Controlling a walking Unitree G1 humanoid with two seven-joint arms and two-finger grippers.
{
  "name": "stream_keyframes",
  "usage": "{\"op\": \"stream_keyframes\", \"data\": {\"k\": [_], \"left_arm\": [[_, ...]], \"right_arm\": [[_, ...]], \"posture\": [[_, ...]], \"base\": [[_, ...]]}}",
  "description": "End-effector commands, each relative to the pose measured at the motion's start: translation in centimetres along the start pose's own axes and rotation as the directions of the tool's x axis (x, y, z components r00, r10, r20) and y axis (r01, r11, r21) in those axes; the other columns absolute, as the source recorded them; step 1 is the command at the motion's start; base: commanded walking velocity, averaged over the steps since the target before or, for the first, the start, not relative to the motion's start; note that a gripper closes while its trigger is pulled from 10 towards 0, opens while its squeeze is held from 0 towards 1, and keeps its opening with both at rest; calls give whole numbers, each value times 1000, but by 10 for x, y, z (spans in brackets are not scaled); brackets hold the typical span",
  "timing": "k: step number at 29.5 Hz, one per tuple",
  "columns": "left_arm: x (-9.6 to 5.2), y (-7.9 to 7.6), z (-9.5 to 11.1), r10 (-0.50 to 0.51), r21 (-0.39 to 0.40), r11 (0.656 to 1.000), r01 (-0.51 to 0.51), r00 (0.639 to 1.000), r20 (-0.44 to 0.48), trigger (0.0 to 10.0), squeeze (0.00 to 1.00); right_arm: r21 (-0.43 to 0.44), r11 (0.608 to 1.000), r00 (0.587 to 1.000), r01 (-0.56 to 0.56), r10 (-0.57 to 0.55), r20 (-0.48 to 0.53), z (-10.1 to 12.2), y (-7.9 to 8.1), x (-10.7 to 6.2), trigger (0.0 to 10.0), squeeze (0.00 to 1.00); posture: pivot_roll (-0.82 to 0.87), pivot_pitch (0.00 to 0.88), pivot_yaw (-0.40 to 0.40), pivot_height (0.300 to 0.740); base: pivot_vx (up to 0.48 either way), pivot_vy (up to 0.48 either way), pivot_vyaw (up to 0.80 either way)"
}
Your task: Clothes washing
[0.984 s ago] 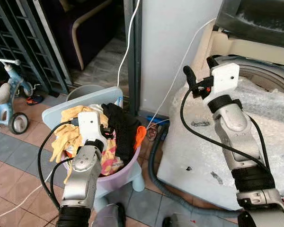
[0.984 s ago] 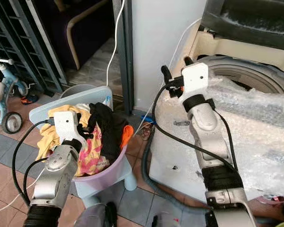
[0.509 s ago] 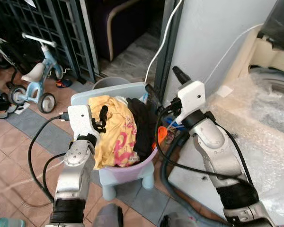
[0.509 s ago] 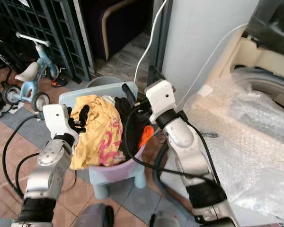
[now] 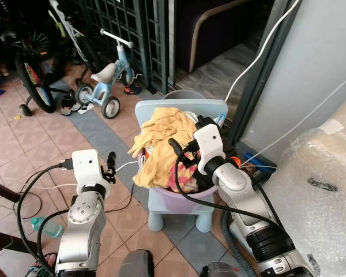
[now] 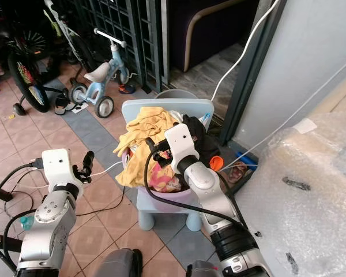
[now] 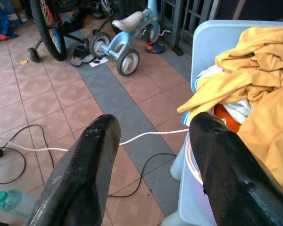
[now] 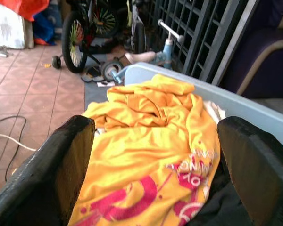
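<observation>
A purple basket (image 5: 187,195) heaped with clothes stands on a light-blue child's chair (image 5: 181,107). A yellow garment (image 5: 161,124) with pink print (image 8: 132,195) lies on top, and a black garment (image 6: 199,130) lies at the right side. My right gripper (image 8: 162,125) is open, hovering just above the yellow garment with nothing between its fingers. My left gripper (image 7: 153,125) is open over the tiled floor, to the left of the chair and apart from the basket. The bubble-wrapped washing machine (image 5: 326,187) stands at the right.
A blue tricycle (image 5: 106,75) and a bicycle (image 5: 32,75) stand by the dark metal gate (image 5: 132,29) at the back left. A white cable (image 7: 146,136) and black cables cross the tiles. A plastic bottle (image 5: 46,227) lies near my left side. A grey wall (image 5: 328,69) rises behind the machine.
The camera has swung left from the washing machine to the basket. My right gripper came from above the machine to over the clothes. My left gripper went from the basket to its left.
</observation>
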State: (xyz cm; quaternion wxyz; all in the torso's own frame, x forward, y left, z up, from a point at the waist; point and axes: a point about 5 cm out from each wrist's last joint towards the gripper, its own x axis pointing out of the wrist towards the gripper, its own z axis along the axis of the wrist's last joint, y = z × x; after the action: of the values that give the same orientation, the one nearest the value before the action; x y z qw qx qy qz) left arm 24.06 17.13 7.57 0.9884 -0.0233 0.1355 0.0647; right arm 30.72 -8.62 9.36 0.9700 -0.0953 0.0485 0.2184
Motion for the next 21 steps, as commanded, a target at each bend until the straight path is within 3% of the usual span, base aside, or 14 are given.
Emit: {"op": "stream_keyframes", "data": {"k": [1,4,6,7,8,12,20,21], "left_arm": [[-5,5,6,-1,36,999,1,1000,8,10000,0],[-10,5,5,-4,33,999,4,1000,-3,10000,0],[-17,4,3,-23,42,999,24,1000,-13,10000,0],[-19,2,4,-32,40,999,33,999,-11,10000,0],[-20,1,5,-41,35,999,42,999,-8,10000,0],[-35,-6,14,-106,49,993,105,994,3,10000,0],[-57,1,12,-103,73,992,106,994,-37,10000,0],[-61,1,11,-99,71,992,102,994,-51,10000,0]], "right_arm": [[21,999,999,41,-41,-28,-4,0,5,10000,1000],[37,996,994,85,-82,-71,-11,-3,7,10000,1000],[60,984,963,166,-148,-226,-33,-8,11,10000,1000],[86,979,957,183,-158,-245,-36,-9,13,10000,224],[112,974,952,196,-161,-260,-38,-10,15,10000,0],[175,956,934,238,-176,-311,-42,-13,25,10000,0],[228,940,936,253,-178,-305,-36,-3,36,10000,0],[242,942,940,233,-154,-304,-36,4,38,9059,0]], "posture": [[85,140,10,740],[104,151,7,740],[125,165,6,740],[137,172,8,740],[137,172,8,740],[182,218,15,740],[225,291,11,740],[225,304,8,740]], "base": [[0,0,0],[0,0,0],[0,0,0],[0,0,0],[0,0,0],[0,0,0],[0,0,0],[0,0,0]]}}
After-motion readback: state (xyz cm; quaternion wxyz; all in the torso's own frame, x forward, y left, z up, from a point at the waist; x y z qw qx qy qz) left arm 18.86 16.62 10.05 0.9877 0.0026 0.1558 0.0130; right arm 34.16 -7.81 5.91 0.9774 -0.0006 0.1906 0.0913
